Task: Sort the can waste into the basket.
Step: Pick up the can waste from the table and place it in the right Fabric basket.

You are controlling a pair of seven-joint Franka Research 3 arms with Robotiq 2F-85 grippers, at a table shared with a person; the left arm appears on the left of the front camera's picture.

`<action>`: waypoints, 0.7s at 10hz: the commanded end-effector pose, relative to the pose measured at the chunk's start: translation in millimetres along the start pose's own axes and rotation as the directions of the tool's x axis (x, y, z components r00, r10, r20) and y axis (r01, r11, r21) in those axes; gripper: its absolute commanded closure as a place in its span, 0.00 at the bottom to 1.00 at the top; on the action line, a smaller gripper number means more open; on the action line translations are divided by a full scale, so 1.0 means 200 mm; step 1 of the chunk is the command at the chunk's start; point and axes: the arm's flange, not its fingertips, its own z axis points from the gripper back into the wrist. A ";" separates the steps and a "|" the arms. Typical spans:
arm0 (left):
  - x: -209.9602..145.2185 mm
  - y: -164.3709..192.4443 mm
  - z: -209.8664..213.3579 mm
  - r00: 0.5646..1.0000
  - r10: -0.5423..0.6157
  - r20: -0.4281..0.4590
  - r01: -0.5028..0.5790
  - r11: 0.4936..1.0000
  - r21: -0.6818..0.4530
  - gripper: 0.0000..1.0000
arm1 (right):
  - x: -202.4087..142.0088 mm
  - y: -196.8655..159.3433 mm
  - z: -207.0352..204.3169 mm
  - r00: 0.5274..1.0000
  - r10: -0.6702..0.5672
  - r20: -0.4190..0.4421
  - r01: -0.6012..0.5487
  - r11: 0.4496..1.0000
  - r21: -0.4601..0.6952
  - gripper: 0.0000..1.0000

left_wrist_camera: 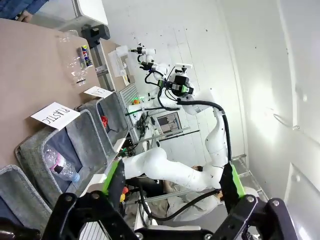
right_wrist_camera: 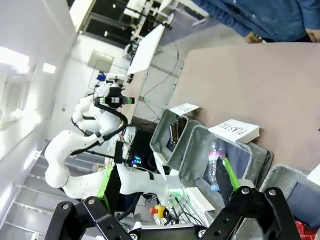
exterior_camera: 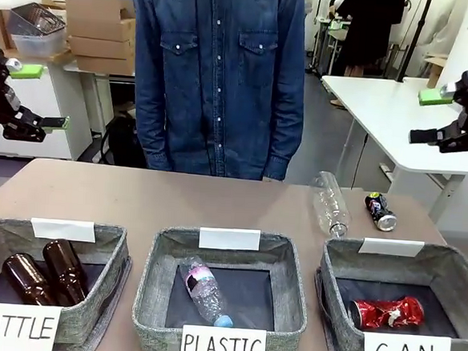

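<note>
A crushed red can [exterior_camera: 387, 312] lies inside the grey basket [exterior_camera: 455, 267] signed "CAN" at front right. The dark can [exterior_camera: 380, 211] lies on the table behind that basket, near the far right edge. Both grippers hang high above the table ends, away from the cans. My left gripper [exterior_camera: 32, 97] is open at the left edge, and my right gripper [exterior_camera: 428, 117] is open at the right. In the left wrist view the dark can [left_wrist_camera: 86, 55] and the red can [left_wrist_camera: 103, 120] are far off, to the left of my open left gripper. The right wrist view has my empty right gripper [right_wrist_camera: 167, 185] and the red can [right_wrist_camera: 305, 231].
A clear plastic bottle [exterior_camera: 330, 202] lies on the table next to the dark can. The middle basket [exterior_camera: 150, 282], signed "PLASTIC", holds a plastic bottle; the left one [exterior_camera: 116, 248], signed "BOTTLE", holds two brown bottles [exterior_camera: 46, 271]. A person [exterior_camera: 217, 78] stands at the far side.
</note>
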 end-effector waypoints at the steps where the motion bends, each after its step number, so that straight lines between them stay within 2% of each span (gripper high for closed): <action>1: 0.00 0.00 0.00 1.000 -0.017 -0.001 0.017 1.000 -0.020 0.00 | 0.01 -0.02 0.01 1.000 0.024 -0.010 -0.024 1.000 0.001 0.00; 2: 0.00 0.00 0.00 1.000 -0.017 -0.001 0.017 1.000 -0.020 0.00 | 0.00 0.00 0.00 1.000 0.000 0.000 0.000 1.000 0.000 0.00; 3: 0.00 0.00 0.00 1.000 -0.017 -0.001 0.017 1.000 -0.020 0.00 | 0.04 -0.06 -0.02 0.995 0.071 -0.076 -0.102 0.812 -0.574 0.00; 4: 0.00 0.00 0.00 1.000 -0.017 -0.001 0.017 1.000 -0.020 0.00 | 0.11 -0.18 -0.06 0.976 0.009 -0.218 -0.182 0.581 -0.793 0.00; 5: 0.00 0.00 0.00 1.000 -0.017 -0.001 0.017 1.000 -0.020 0.00 | 0.17 -0.29 -0.09 0.952 -0.040 -0.303 -0.244 0.494 -0.834 0.00; 6: 0.00 0.00 0.00 1.000 -0.017 -0.001 0.017 1.000 -0.020 0.00 | 0.21 -0.38 -0.08 0.941 -0.061 -0.334 -0.285 0.395 -0.874 0.00; 7: 0.00 0.00 0.00 1.000 -0.017 -0.001 0.017 1.000 -0.020 0.00 | 0.23 -0.41 -0.07 0.941 -0.058 -0.333 -0.282 0.409 -0.868 0.00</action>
